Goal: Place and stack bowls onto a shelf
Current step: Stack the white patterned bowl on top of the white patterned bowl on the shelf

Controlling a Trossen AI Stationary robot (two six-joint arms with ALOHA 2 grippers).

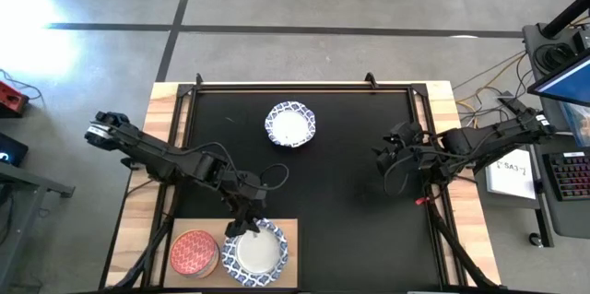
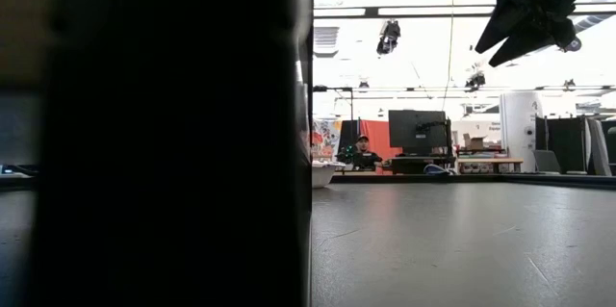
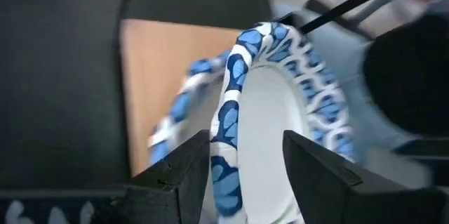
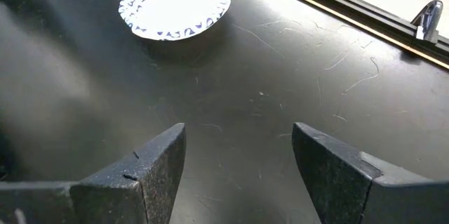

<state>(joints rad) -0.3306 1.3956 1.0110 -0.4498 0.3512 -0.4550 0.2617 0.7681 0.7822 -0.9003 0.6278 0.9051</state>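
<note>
High view: left gripper (image 1: 247, 228) sits over the far rim of a white bowl (image 1: 257, 253) on the shelf (image 1: 293, 229), near left of the table; a red bowl (image 1: 194, 252) lies just left of it. A second white bowl (image 1: 290, 123) waits on the mat (image 1: 350, 174), far centre. Right gripper (image 1: 392, 151) hovers at right.
Low view: only the right gripper (image 2: 529, 13) shows, hanging high; a dark mass blocks the left half.
Left wrist view: fingers (image 3: 175, 182) straddle the bowl rim (image 3: 231, 112) with slight gaps, apparently releasing; stacked rims show beneath.
Right wrist view: fingers (image 4: 140, 175) spread wide, holding nothing; far bowl (image 4: 175, 3) ahead.
Step advice: open fully, then rise straight so the rim is not dragged.
</note>
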